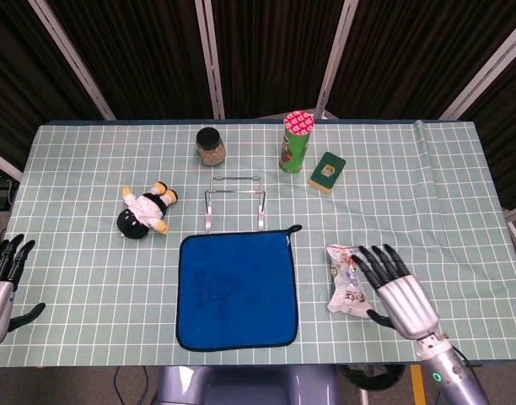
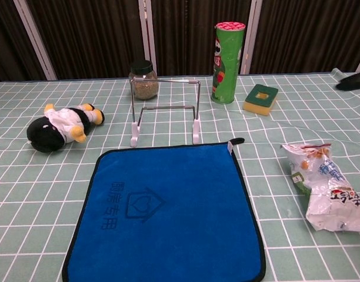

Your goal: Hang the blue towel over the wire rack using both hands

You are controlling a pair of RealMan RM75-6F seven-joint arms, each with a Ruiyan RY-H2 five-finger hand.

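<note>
The blue towel (image 1: 237, 289) (image 2: 165, 212) lies flat on the table near the front edge, with a small loop at its far right corner. Just behind it stands the wire rack (image 1: 234, 201) (image 2: 165, 111) on white feet, empty. My right hand (image 1: 398, 291) hovers open, fingers spread, over the front right of the table beside the snack bag; the chest view catches only a dark fingertip (image 2: 352, 81) at the right edge. My left hand (image 1: 0, 282) is open at the far left edge, off the table's front corner, far from the towel.
A crumpled snack bag (image 1: 346, 278) (image 2: 323, 183) lies right of the towel. A plush penguin (image 1: 144, 211) (image 2: 59, 126) lies at left. Behind the rack stand a glass jar (image 1: 211, 145), a green chip can (image 1: 295, 142) and a green-yellow sponge (image 1: 327, 171).
</note>
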